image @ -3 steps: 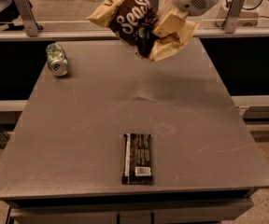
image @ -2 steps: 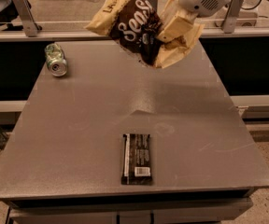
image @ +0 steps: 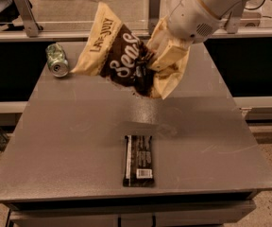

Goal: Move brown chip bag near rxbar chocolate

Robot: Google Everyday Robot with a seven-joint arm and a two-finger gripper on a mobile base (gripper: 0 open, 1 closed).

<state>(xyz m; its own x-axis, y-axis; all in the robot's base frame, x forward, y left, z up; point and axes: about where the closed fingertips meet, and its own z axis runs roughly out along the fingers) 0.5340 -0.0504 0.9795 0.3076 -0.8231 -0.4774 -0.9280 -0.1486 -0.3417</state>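
The gripper (image: 157,77) hangs over the far half of the desk (image: 70,141), reaching down from the white arm (image: 207,8) that enters at the upper right. Its tan jaws are opening around the right-hand end of the brown chip bag (image: 117,56), one on each side of the crumpled foil. The bag is clear of the desk surface and tilted, with its tan top corner pointing up and to the left and its dark-brown middle, marked with white script lettering, sloping down toward the jaws. A faint shadow lies on the desk beneath it.

The rxbar chocolate (image: 138,160) lies flat near the front edge of the desk, roughly in the middle from left to right, its long side running front to back and its white barcode label at the near end. It sits well apart from the bag, which hangs beyond and above it.

A small green can (image: 56,60) lies on its side at the far left corner of the desk, just beside the bag's left edge as seen by the camera.
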